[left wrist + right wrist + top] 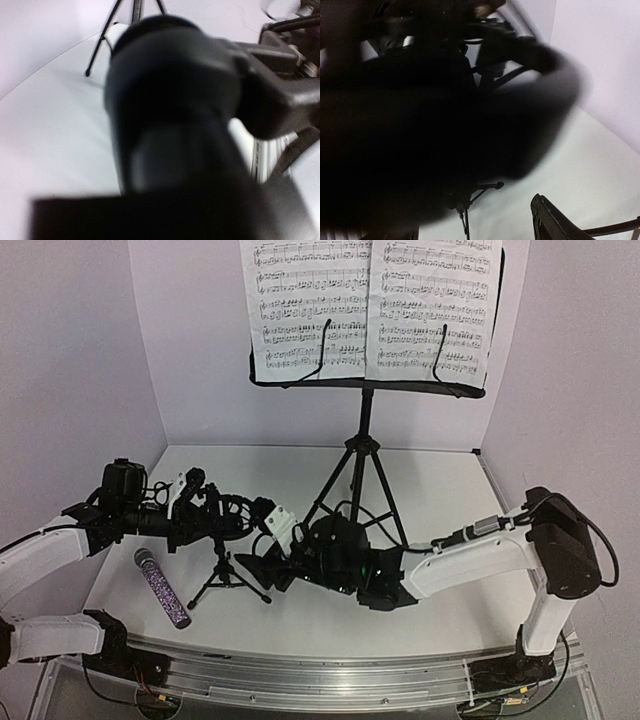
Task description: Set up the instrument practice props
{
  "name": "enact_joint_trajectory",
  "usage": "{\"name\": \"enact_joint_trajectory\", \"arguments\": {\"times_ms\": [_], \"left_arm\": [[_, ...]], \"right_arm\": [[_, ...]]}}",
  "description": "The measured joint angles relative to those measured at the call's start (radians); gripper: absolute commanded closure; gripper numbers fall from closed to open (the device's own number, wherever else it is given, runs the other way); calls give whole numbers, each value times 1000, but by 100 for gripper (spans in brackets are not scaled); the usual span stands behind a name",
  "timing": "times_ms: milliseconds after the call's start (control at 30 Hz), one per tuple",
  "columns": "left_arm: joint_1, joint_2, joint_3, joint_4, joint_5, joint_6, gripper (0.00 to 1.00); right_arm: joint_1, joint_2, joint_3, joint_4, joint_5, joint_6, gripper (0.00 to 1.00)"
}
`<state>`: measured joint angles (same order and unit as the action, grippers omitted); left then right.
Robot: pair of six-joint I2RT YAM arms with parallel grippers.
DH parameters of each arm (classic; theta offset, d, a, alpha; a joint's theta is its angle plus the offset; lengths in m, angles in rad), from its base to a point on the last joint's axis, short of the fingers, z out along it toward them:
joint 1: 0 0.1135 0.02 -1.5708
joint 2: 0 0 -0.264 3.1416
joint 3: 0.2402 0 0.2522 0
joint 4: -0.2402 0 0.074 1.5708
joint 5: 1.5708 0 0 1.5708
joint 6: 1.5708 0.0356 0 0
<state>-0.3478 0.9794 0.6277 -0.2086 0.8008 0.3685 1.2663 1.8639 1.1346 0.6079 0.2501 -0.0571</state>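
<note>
Far left, flat on the worktop: purple glitter microphone, long way running from back-left to front-right, not yet in any holder. Just behind it, left gripper pinched shut, seemingly on the top clip of the small mic stand. Next along, right gripper spread wide, holding nothing, close beside that stand. Further back, music stand set up, white pages resting on it. Nearer to the left arm, but busy there; likely a reach leftward for the free right gripper.
</note>
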Motion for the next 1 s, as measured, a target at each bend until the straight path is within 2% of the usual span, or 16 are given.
{"name": "enact_joint_trajectory", "arguments": {"times_ms": [100,167,267,400,533,700,833,1000], "left_arm": [[0,-22,-17,36,-46,-84,100],[0,-33,-28,57,-64,-124,100],[-5,-44,-38,84,-93,-188,100],[-16,-54,-50,113,-131,-243,100],[-36,-73,-70,142,-173,-285,100],[-140,-105,-115,203,-295,-317,100],[-224,-102,-133,245,-390,-323,100],[-257,-80,-133,286,-455,-357,100]], "right_arm": [[89,97,12,194,179,-151,34],[140,230,85,315,282,-286,37],[183,392,188,394,374,-410,41],[184,454,206,431,478,-492,44],[170,452,207,493,555,-511,42],[159,418,180,500,585,-473,42],[150,392,173,462,584,-393,47],[129,383,158,430,580,-316,54]]}}
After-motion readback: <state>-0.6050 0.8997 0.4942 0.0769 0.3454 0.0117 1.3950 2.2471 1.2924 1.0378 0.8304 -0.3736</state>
